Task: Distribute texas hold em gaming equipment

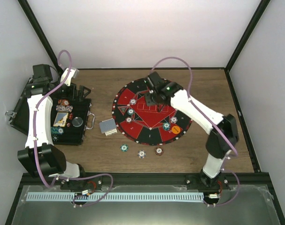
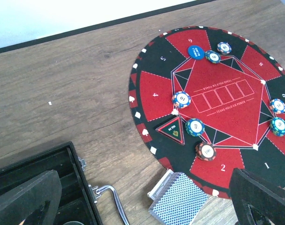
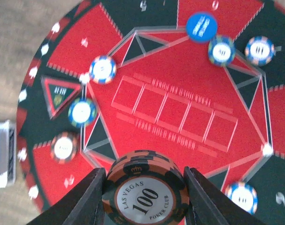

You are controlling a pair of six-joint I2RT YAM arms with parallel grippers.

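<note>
**Chips partly out, cards not dealt**

Table [image 1: 217, 140]: wooden, carrying everything below.

Mat [image 1: 137, 123]: round, red and black, mid-table. Its five printed card boxes in the centre were bare.

Case [image 1: 79, 136]: black, open, at the left edge of the table. Several chips [image 1: 63, 102] lay inside it, so stock was left to hand out.

Left pincer [image 2: 144, 187]: spread wide and empty, hanging over the case's far corner and the gap toward the mat.

Right pincer [image 3: 144, 199]: over the mat, pinching a brown-and-black "100" chip [image 3: 144, 185] by its rim, clear of the felt. Judged mid-delivery to a seat.

Deck of cards [image 1: 108, 127]: one grey-blue-backed stack on the table, just beside the mat's left rim. No card seen at any seat, so dealing looked wholly undone.

Chips on the mat: seven along the inner lines, among them one by seat 4 [image 2: 181, 99] and one by seat 2 [image 2: 205, 151]. Three more sat on bare table near the mat's front rim [image 1: 142, 153].

Buttons: blue disc [image 2: 196, 51] by seat 6, orange disc [image 1: 175, 128] on the mat's near right side. Both appeared placed.

Estimate: roughly the middle of the chip stage.
</note>
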